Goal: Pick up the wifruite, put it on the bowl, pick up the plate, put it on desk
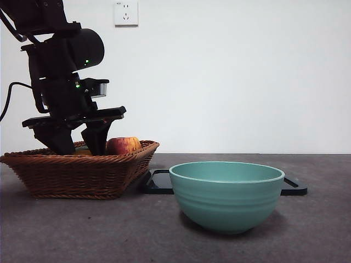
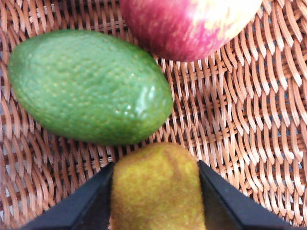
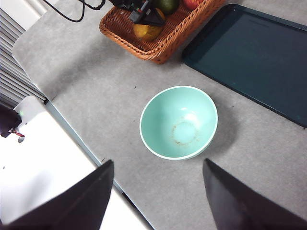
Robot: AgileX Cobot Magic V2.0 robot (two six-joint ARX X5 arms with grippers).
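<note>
The wifruite [image 2: 157, 189], a small oval brownish-green fruit, lies in the brown wicker basket [image 1: 82, 172], its long axis along the left gripper [image 2: 156, 194], whose black jaws press its two sides. The right gripper [image 3: 158, 191] hangs open off to the side of the teal-green bowl [image 3: 178, 122].

The left claw [image 1: 78, 143] points down into the basket, its jaws closed against both sides of the brownish fruit [image 2: 157, 191]. The right claw [image 3: 158, 191] hangs high above the surface [image 3: 105, 100], jaws spread wide, holding nothing.
</note>
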